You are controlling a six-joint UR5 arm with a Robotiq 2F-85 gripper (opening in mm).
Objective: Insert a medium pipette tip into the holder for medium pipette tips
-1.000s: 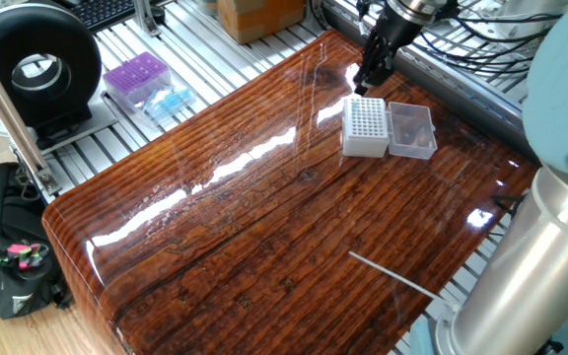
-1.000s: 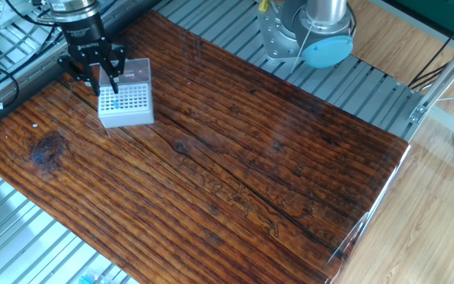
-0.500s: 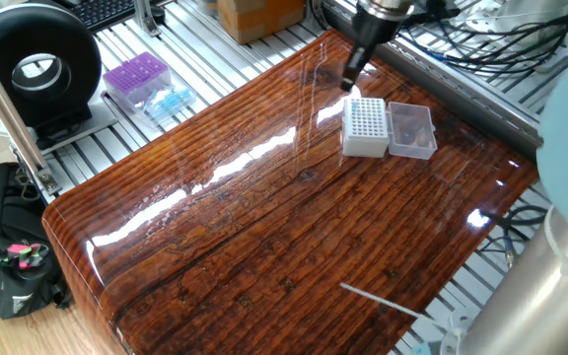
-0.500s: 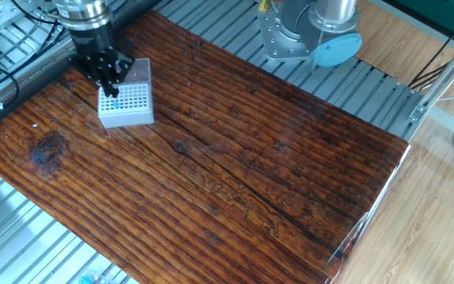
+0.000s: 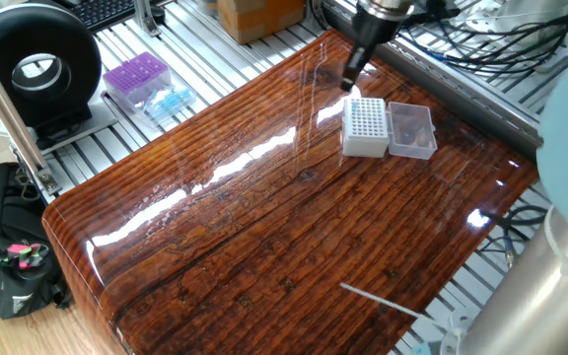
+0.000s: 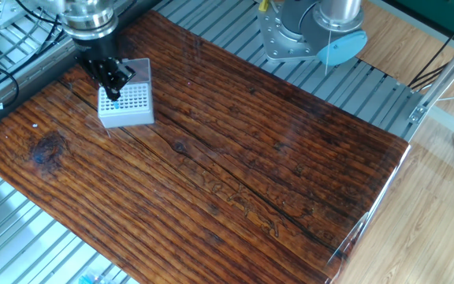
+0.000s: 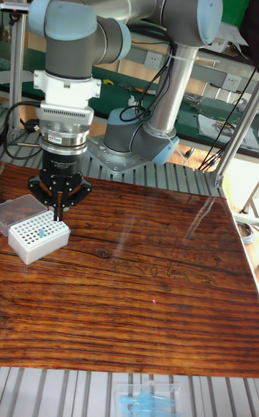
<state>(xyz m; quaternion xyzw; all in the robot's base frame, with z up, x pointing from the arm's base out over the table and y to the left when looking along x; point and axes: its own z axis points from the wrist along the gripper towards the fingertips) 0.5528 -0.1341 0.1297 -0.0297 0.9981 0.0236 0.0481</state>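
Note:
The holder for medium pipette tips (image 5: 365, 128) (image 6: 126, 106) (image 7: 39, 237) is a white box with a grid of holes, lying at the far end of the wooden table, with its clear lid (image 5: 411, 130) (image 7: 20, 209) open beside it. A small bluish medium pipette tip (image 6: 115, 103) (image 7: 41, 232) stands in one hole near the holder's edge. My gripper (image 5: 348, 81) (image 6: 117, 91) (image 7: 57, 217) hangs just above that edge and points down. Its fingers stand a narrow gap apart with nothing between them. The tip shows in the tall fixed view.
A purple tip box (image 5: 136, 77) and a light-blue pack (image 5: 169, 102) lie on the slatted bench left of the table. A black round device (image 5: 35, 69) stands further left. A thin white cable tie's end sticks out from the arm, above the table. The arm's base (image 6: 306, 31) is at the table's side.
The gripper has lifted off the holder and turned about its wrist. Its fingers, spread wide a second ago, now stand closer together. The tip stays in the holder.

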